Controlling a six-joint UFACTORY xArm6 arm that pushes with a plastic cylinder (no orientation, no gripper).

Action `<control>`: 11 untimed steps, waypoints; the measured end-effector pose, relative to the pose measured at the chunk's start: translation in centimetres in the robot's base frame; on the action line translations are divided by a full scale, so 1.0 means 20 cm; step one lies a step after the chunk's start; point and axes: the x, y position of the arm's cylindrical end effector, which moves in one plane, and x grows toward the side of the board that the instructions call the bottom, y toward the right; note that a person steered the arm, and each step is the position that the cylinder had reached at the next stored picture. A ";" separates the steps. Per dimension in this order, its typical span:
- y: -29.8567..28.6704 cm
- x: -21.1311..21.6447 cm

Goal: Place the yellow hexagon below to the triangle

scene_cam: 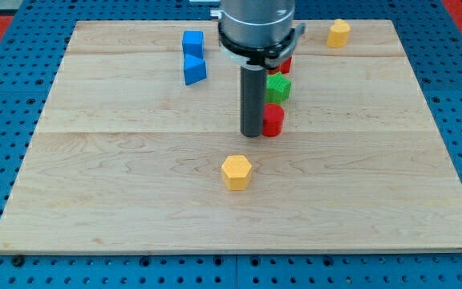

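The yellow hexagon [237, 172] lies on the wooden board a little below the board's middle. A blue triangle-like block [194, 70] sits at the upper left, just under a blue cube [192, 42]. My tip [252, 133] rests on the board above and slightly right of the yellow hexagon, apart from it, and right beside a red block [273, 120] on its right.
A green block [278, 87] sits above the red block, and another red block [285, 63] is partly hidden behind the arm. A second yellow block [338, 33] lies near the top right. The board [95, 201] lies on a blue pegged surface.
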 end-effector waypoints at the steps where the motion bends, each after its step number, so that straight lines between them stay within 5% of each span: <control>1: 0.08 0.02; 2: 0.06 0.40; 3: -0.14 0.53; 5: -0.22 0.07; 7: -0.11 0.01; 8: -0.36 -0.18; 9: -0.31 0.03; 10: -0.81 -0.04; 11: -0.81 -0.10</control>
